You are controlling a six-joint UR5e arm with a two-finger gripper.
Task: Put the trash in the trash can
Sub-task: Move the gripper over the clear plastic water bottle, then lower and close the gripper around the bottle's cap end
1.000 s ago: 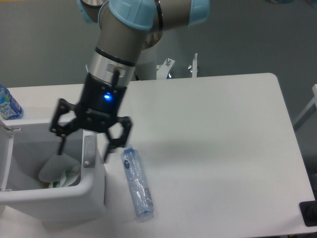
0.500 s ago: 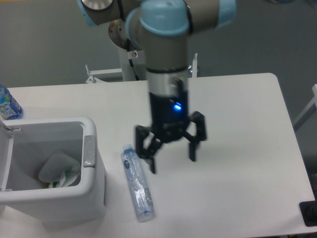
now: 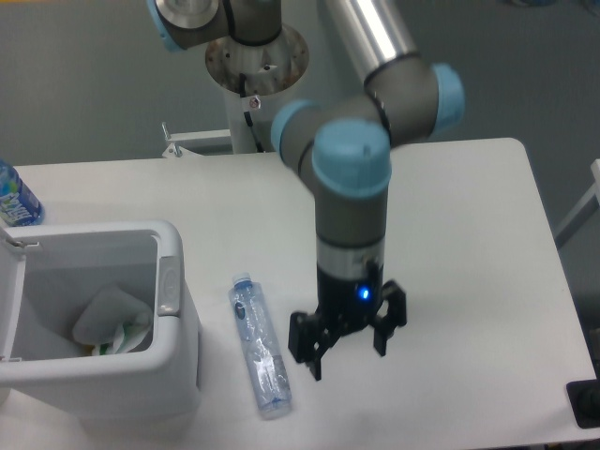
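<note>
The trash shows as two items. The crumpled white cup (image 3: 111,322), with a bit of green at its edge, lies inside the trash can (image 3: 174,370), down in the open white bin at the left front of the tabletop (image 3: 450,234). The slim clear bottle (image 3: 259,346) lies flat on the tabletop just to the right of the trash can, its cap end pointing away from the camera and its body running toward the front edge. The gripper (image 3: 347,342) hangs just right of the bottle's lower half, well above the tabletop, its black fingers (image 3: 309,345) spread wide and holding nothing. A blue light glows on the gripper body. At the far left edge, behind the trash can, stands a bottle with a bright blue label (image 3: 15,199).
</note>
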